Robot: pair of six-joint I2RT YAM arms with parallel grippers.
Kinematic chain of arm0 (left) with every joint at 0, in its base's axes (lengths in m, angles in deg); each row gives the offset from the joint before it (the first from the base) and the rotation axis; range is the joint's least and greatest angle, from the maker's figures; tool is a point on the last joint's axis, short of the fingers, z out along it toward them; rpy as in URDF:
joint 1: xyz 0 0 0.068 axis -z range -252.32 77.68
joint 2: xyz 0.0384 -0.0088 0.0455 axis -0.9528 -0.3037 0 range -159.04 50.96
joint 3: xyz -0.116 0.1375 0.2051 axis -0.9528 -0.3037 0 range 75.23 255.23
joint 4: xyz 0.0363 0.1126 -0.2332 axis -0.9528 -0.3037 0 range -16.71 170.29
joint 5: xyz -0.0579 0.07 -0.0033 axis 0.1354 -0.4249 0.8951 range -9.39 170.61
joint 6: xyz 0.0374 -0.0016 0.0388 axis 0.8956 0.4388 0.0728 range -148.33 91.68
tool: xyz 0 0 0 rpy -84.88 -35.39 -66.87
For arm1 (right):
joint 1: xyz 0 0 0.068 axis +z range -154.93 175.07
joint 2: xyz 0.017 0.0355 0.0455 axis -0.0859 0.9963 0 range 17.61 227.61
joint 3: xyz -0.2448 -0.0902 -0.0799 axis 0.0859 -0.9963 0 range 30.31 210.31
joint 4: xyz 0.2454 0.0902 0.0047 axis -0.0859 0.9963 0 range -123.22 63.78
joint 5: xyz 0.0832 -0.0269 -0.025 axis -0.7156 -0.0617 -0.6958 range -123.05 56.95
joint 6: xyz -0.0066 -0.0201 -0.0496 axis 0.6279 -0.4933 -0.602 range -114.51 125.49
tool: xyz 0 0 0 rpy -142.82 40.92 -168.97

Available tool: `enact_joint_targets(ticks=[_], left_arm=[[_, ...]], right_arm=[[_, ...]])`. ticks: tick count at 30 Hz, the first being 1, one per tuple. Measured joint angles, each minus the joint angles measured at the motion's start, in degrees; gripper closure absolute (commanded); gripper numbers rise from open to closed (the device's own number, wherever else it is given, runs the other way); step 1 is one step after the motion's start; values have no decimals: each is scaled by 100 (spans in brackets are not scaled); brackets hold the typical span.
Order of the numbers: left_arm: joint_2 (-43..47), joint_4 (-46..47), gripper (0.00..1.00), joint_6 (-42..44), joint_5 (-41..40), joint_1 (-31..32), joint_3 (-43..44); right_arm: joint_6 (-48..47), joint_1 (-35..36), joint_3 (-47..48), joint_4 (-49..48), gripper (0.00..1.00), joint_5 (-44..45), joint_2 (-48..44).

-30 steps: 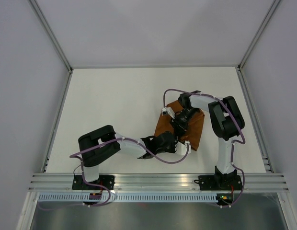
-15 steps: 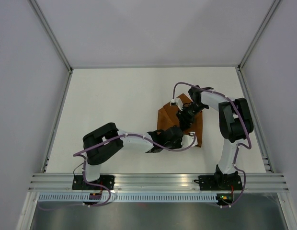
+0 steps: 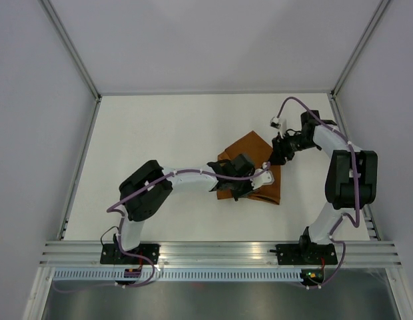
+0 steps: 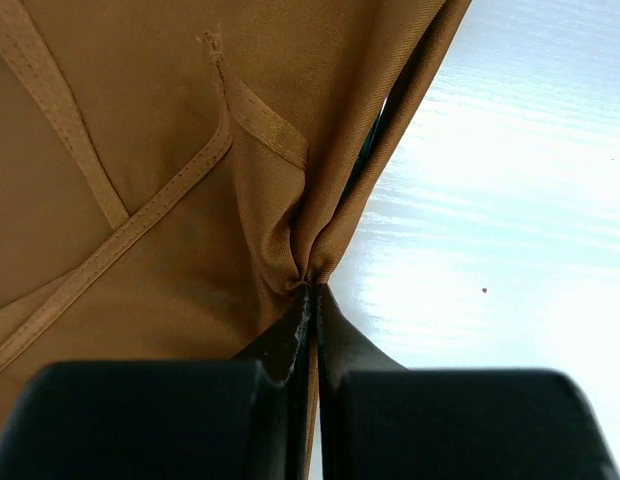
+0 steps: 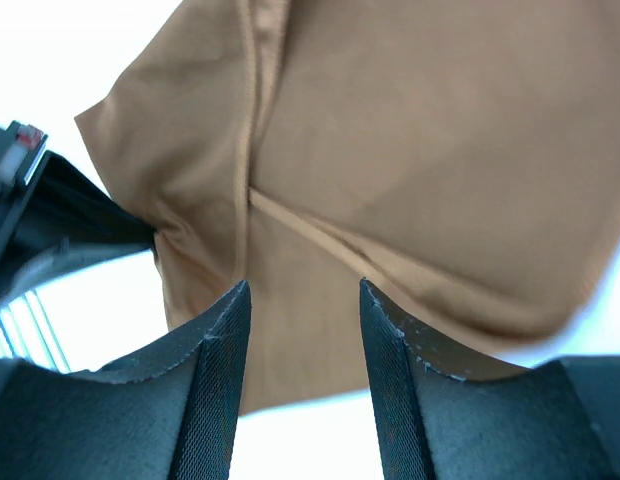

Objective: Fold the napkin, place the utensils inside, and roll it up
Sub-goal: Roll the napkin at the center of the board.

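The rust-orange napkin [image 3: 250,148] lies bunched and folded right of the table's middle. My left gripper [image 3: 241,181] is over its near part and shut on a pinched fold of the napkin [image 4: 140,120], with the cloth gathered at the jaw tips [image 4: 312,290]. A thin dark teal sliver [image 4: 373,135], possibly a utensil, shows between two cloth layers. My right gripper [image 3: 280,156] is open and empty at the napkin's right edge. In the right wrist view the napkin [image 5: 420,150] lies just beyond the spread right gripper [image 5: 300,290].
The white table [image 3: 153,147] is edged by metal rails [image 3: 80,167] left and right and grey walls behind. The left gripper's body [image 5: 45,225] shows at the left of the right wrist view. Both arms' cables loop near the napkin.
My right gripper has left the top of the napkin and moved up and right to its edge. My left gripper has stayed nearly in place over the napkin, and the cloth has shifted.
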Motion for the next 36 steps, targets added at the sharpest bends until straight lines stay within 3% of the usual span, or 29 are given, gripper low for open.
enact_joint_targets(ticks=[5,16,27,36], left_arm=[[-236,-535,98,-168,697,-317,442],[-758,-1292,98,-433,1930,-850,1172],[-1167,-1676,98,-616,2588,-1102,1637],[-1373,-1886,98,-699,2868,-1180,1895]], right_arm=[[-385,-586,-605,-42,46,-208,-564],[-1670,-476,-2334,-203,38,-273,-2234],[-1351,901,-3707,-2046,30,295,-3279],[-1274,1445,-4151,-3062,28,776,-3436]])
